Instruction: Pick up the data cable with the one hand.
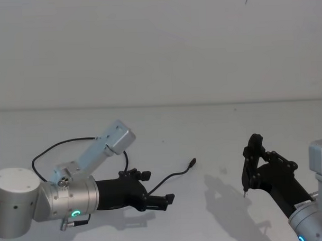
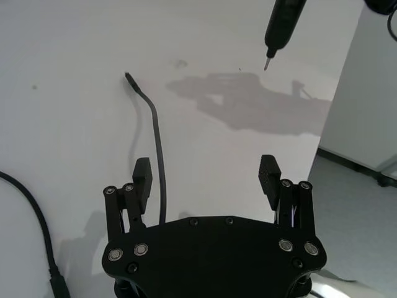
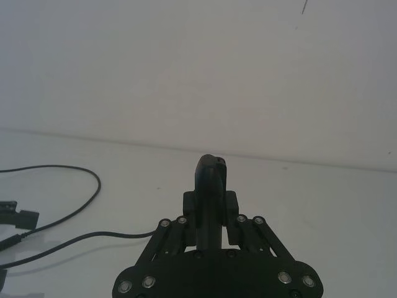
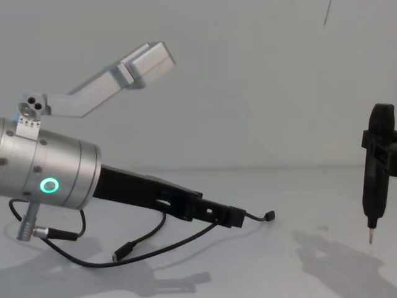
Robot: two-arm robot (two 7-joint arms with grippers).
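The data cable (image 1: 173, 175) is a thin black cord lying on the white table, with one small plug (image 1: 192, 163) at its far tip. My left gripper (image 1: 157, 188) reaches low over the table and is open. In the left wrist view the cable (image 2: 155, 133) runs in between the fingers (image 2: 142, 177), close beside one of them and far from the other. The chest view shows the left gripper (image 4: 224, 216) just short of the plug (image 4: 270, 216), and the cable (image 4: 177, 241) sagging to a second plug (image 4: 121, 254).
My right gripper (image 1: 256, 172) hovers at the right, shut on a slim upright black tool (image 1: 251, 158) with a pointed tip (image 4: 371, 234). A black lead with a silver barrel plug (image 4: 36, 231) hangs from the left wrist. The white wall stands behind the table.
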